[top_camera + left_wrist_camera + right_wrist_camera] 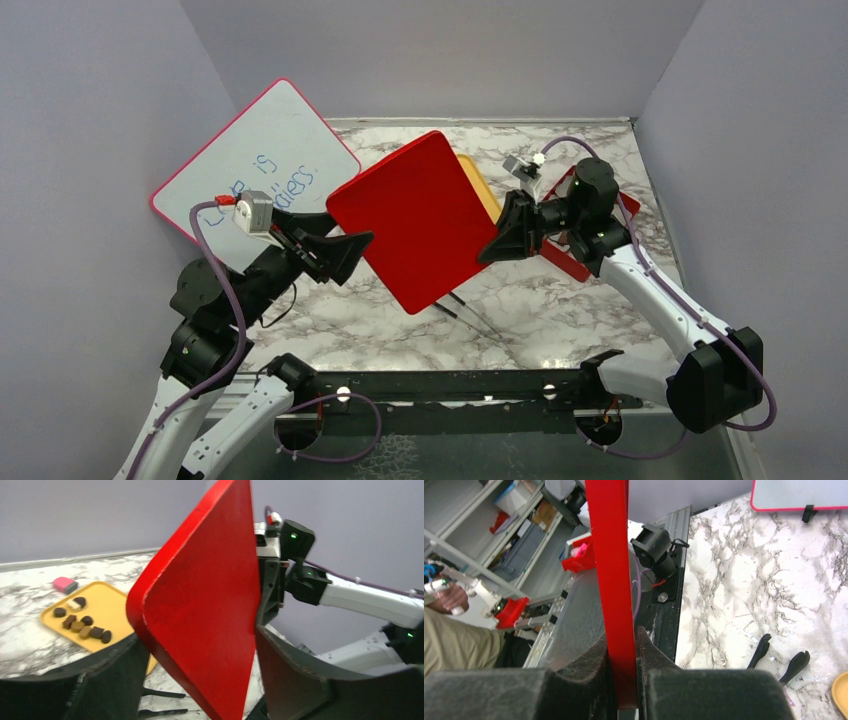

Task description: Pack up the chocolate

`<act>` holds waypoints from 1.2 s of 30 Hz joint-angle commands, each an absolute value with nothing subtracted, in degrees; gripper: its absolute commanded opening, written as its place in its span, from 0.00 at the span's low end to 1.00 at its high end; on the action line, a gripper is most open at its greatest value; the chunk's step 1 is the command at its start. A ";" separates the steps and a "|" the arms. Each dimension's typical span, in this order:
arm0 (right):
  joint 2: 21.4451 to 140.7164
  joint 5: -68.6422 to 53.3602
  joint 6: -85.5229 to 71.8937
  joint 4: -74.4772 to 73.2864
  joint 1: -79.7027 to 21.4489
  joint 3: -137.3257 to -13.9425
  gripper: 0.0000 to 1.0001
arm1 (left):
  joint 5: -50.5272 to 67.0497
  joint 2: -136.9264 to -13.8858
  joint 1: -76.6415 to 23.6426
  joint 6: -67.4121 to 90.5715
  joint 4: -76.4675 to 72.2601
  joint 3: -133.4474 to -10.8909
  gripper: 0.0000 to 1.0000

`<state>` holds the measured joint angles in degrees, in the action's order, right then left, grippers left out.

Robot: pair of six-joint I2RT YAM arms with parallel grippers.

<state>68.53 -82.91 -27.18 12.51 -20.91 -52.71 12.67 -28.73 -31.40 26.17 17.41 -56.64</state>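
Several dark brown, lighter brown and cream chocolate pieces [82, 625] lie on a yellow tray [107, 607]. In the top view the tray [487, 190] is mostly hidden behind a flat red lid [415, 220] held tilted in the air. My right gripper [490, 250] is shut on the lid's right edge; in the right wrist view the lid [611, 555] stands edge-on, pinched in that gripper [624, 640]. My left gripper [362, 245] is open at the lid's left edge. In the left wrist view the lid [210, 580] reaches between its spread jaws [197, 640], and I see no contact.
A small pink cube [65, 585] lies on the marble beyond the tray. Black tongs [470, 312] lie on the table below the lid. A whiteboard [255, 160] leans at the back left. A red box [570, 260] sits under my right arm.
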 commanded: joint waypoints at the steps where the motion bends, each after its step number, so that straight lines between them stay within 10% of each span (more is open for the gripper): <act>1: 66.50 -76.76 -34.87 19.88 -20.74 -50.33 0.01 | 3.64 -27.87 -31.41 24.74 19.99 -56.65 0.94; 19: 58.87 -29.59 -43.30 2.64 -20.63 -49.02 0.01 | 0.65 -37.62 -31.54 22.90 23.21 -54.42 0.99; 36: 60.59 -23.60 -46.43 -6.26 -4.09 -48.54 0.01 | 13.84 -60.43 -31.55 20.15 18.11 -51.25 0.98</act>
